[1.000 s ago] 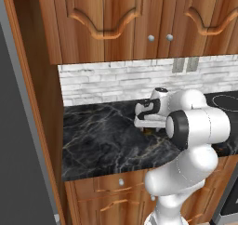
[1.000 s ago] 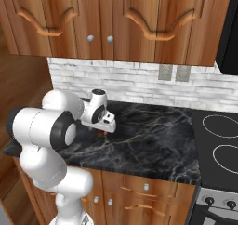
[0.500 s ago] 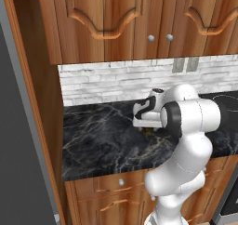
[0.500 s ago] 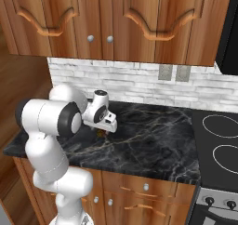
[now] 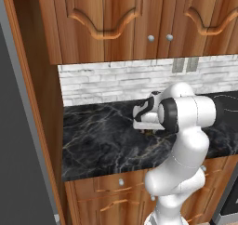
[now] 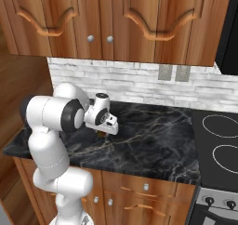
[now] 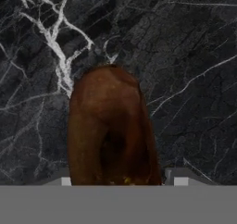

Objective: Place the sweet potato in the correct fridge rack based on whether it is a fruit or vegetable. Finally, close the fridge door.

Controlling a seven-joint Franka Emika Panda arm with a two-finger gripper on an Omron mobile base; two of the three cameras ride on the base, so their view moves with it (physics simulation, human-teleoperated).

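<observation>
The sweet potato (image 7: 110, 130) lies on the dark marbled table (image 5: 97, 145), toward the back edge by the white brick wall (image 5: 107, 82) and roughly midway along the stretch of table in view. In the hand view it sits lengthwise right between the two finger tips, whose pale pads show at either side of its near end. The tool (image 6: 103, 132) is down over it, pointing at the table top; a sliver of brown shows under the tool in both base views. The fingers stand wide open, one on each side of the potato, but whether they already press it firmly cannot be told, and the potato looks to be resting on the table, not lifted.

Judged from this, the task is at its very start: the grasp is just being made. Everything else is left: lifting the potato, carrying it to the fridge, setting it on the rack meant for vegetables, and shutting the door. Above the table hang carved wooden cabinets (image 6: 116, 19), and a stove top (image 6: 221, 140) adjoins the table's right end. A tall grey panel (image 5: 18, 140) stands past the left end; what it belongs to cannot be told.
</observation>
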